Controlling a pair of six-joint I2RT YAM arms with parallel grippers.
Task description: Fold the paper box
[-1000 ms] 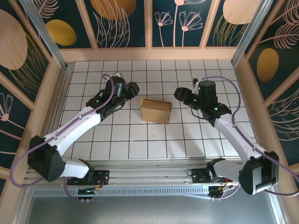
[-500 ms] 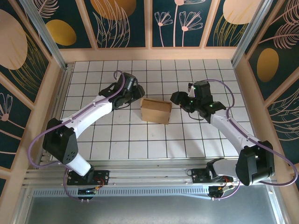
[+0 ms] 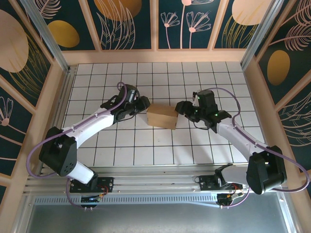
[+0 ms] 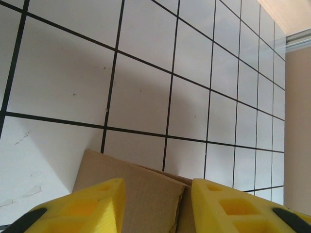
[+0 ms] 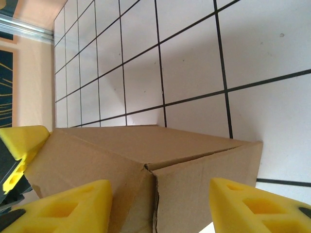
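Grey aluminium rail [image 3: 155,177] at the near edge carried both arm bases, and from there we followed the arms inward. Over the past second both had swung toward the middle. The left gripper [image 3: 142,104] now sat just beside the left end of the paper box [image 3: 162,115] and the right gripper [image 3: 180,108] just beside its right end, where before they had stood apart from it. Each claw was partly open, its yellow fingers [image 4: 80,208] straddling cardboard without clamping it. The box stood squared up mid-table on the white tiles [image 3: 194,145], a flap seam showing on one side, so we judged only a final press or tuck remained. With the claws facing across it, each stood in the other's path. Beyond ran more tiles and the painted wall panels [image 3: 184,24].
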